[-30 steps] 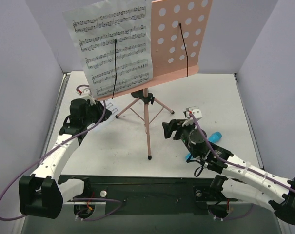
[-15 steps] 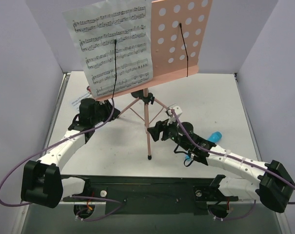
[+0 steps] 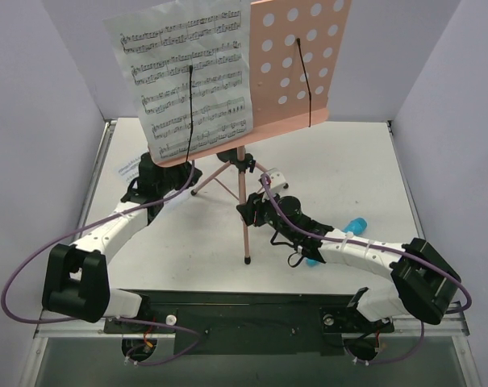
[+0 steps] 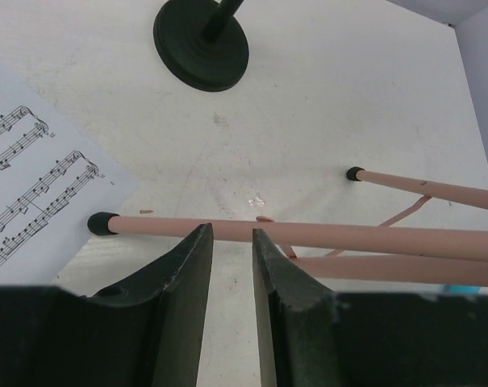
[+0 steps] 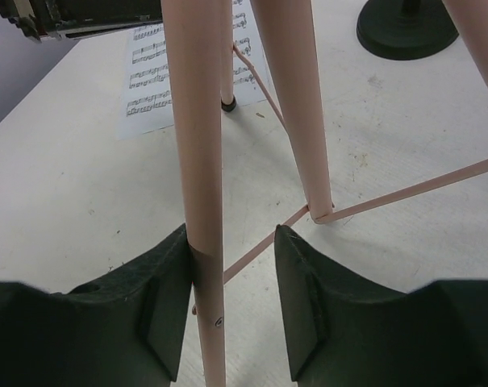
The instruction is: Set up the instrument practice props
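The pink music stand (image 3: 300, 64) stands mid-table on thin tripod legs. One sheet of printed music (image 3: 187, 72) rests on the left half of its desk behind a black wire holder. A second sheet (image 3: 129, 168) lies flat on the table at the left (image 4: 34, 185). My left gripper (image 3: 181, 187) is low beside the left leg (image 4: 308, 234). Its jaws (image 4: 232, 234) stand slightly apart with nothing between them, the leg just beyond the tips. My right gripper (image 3: 245, 211) is open around the front leg (image 5: 199, 161), which touches only the left finger (image 5: 175, 266).
A black round base (image 4: 201, 44) sits on the table beyond the tripod, also seen from the right wrist (image 5: 405, 28). A blue cylinder (image 3: 355, 226) lies under my right arm. Grey walls close in the table on the left, right and back.
My right gripper has moved left onto the front leg and its jaws have narrowed. My left arm has reached further back towards the left leg, uncovering more of the flat sheet.
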You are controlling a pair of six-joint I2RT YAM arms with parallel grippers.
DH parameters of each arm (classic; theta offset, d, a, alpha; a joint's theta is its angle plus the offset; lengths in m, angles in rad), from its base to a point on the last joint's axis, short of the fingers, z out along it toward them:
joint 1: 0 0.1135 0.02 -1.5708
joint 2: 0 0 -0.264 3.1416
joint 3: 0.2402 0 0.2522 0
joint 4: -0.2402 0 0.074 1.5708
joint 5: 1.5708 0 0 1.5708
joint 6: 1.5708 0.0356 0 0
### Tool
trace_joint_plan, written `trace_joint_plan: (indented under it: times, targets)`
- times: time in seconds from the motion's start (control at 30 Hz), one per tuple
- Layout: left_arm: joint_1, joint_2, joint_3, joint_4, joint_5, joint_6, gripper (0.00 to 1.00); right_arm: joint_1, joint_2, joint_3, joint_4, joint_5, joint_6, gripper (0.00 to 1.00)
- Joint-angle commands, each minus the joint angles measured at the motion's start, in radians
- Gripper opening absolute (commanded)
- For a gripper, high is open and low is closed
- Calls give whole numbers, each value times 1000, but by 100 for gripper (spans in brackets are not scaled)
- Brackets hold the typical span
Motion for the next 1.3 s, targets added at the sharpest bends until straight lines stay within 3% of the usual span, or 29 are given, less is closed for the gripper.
trace_joint_plan:
  times: [0.0,0.1,0.23,0.67,1.07,1.27]
  targets:
    - [-7,43,69,74,-17,-7,36,-5,5,44,90,29,-4,34]
    - [-30,69,86,83,-20,-6,36,-5,5,33,90,41,-4,21]
    - [-79,111,109,91,-38,-7,36,-5,0,18,98,61,-7,13]
    - [-182,203,172,95,-113,-21,36,-1,-30,-31,96,83,1,9]
    - [-279,284,230,94,-158,-27,36,98,-82,-76,63,342,-68,6]
    - [-302,303,252,94,-159,-23,36,104,-159,-125,37,399,-65,6]
